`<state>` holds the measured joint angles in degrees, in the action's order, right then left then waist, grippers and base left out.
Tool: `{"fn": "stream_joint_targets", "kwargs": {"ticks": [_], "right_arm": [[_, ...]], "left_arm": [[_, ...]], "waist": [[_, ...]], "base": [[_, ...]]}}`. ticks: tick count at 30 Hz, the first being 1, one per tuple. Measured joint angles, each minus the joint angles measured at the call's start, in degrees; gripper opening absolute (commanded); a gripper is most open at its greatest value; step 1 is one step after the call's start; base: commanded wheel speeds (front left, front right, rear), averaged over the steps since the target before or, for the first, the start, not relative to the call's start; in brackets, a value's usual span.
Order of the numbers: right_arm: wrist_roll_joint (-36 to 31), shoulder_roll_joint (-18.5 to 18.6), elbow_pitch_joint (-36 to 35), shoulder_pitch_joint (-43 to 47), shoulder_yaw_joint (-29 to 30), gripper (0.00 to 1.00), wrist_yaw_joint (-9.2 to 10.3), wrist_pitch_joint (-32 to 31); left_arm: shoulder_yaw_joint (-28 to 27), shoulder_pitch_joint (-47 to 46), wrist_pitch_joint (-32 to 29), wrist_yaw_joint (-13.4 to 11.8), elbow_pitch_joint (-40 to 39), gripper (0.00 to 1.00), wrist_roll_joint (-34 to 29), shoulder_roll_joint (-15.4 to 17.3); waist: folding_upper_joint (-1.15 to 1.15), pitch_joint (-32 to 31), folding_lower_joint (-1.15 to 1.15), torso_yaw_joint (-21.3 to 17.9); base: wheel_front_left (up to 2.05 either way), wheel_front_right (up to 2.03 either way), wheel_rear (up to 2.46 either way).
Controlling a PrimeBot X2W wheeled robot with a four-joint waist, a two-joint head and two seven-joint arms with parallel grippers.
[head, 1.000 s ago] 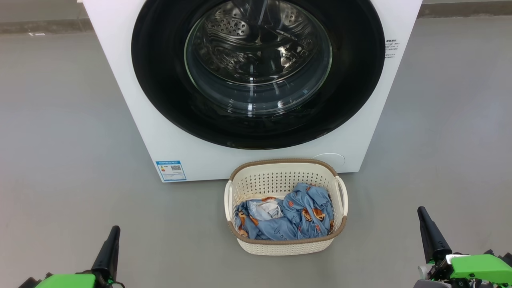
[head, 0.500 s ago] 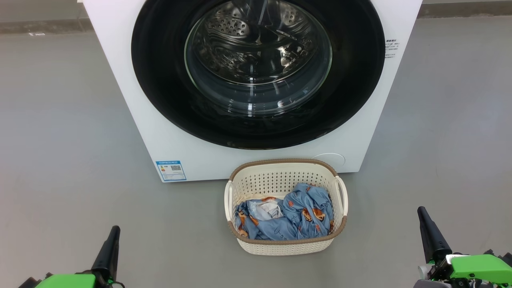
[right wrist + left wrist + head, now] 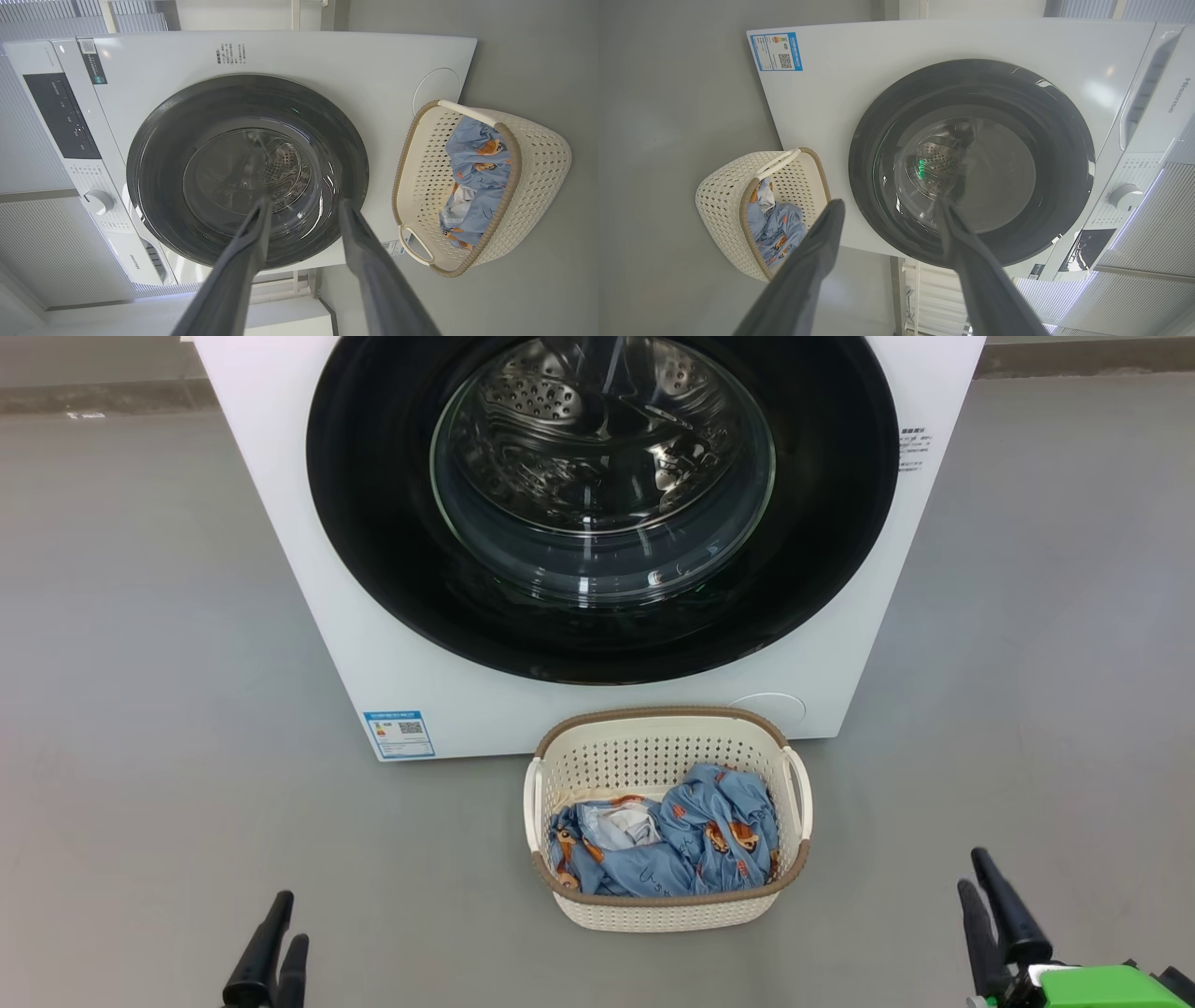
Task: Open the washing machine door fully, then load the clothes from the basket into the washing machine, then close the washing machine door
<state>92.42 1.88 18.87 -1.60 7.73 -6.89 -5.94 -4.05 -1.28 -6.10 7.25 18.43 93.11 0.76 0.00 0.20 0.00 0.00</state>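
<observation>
Left hand (image 3: 291,919) is held well above the floor (image 3: 140,709), fingers spread wide, empty. Ahead to its right, the basket (image 3: 653,917) holds the clothes (image 3: 691,849), just before the washer (image 3: 448,709), its door (image 3: 373,523) shut. Right hand (image 3: 971,868), to the right of the basket, is narrowly parted and empty.

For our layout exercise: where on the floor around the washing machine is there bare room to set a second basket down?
Bare floor lies left and right of the washing machine, and between the basket and the left claw or right claw. Crowded: under the door, where the basket of clothes stands close to the machine's front.
</observation>
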Motion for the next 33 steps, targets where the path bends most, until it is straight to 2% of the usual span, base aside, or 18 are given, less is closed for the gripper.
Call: {"fn": "stream_joint_targets", "kwargs": {"ticks": [20,33], "right_arm": [[2.1,0.0,-2.0,0.0,-1.0,1.0,0.0,2.0],[-0.1,0.1,-5.4,-0.5,-2.1,1.0,0.0,4.3]], "left_arm": [[1.2,-0.3,2.7,0.0,-1.1,1.0,1.0,0.1],[2.4,-1.0,4.9,0.0,-3.5,1.0,-0.5,0.3]], "waist": [[0.0,0.0,0.01,0.5],[0.0,0.4,0.01,0.4]], "base": [[0.0,0.0,0.0],[0.0,0.0,0.0]]}}
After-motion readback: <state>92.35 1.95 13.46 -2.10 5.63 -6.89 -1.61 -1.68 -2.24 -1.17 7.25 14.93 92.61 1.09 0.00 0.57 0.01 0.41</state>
